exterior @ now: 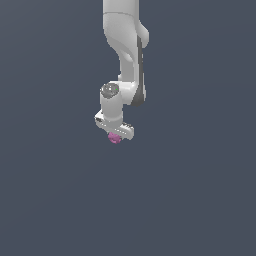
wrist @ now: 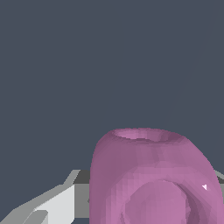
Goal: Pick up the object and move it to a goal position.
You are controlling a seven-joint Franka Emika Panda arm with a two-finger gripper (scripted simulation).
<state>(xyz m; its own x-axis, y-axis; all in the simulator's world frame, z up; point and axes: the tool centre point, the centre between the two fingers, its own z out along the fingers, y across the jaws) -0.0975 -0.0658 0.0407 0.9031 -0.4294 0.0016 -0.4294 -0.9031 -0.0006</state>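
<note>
Arm point(exterior: 125, 55), white, descends from the top edge of the exterior view, bends at a rounded joint and ends in a wrist pointing straight down. Background in both views is a uniform dark slate-grey field; no edge, seam or shadow separates floor from wall. Gripper point(exterior: 115, 133) hangs below the wrist, its white body set slightly aslant. Object point(exterior: 115, 138), a magenta-pink lumpy ball narrower than the gripper body, sits directly under it, touching its underside. In the wrist view the object point(wrist: 153, 179) fills the near field, one grey-white finger point(wrist: 52, 205) beside it. Jaws appear clamped on the object, fingertips themselves hidden.
</note>
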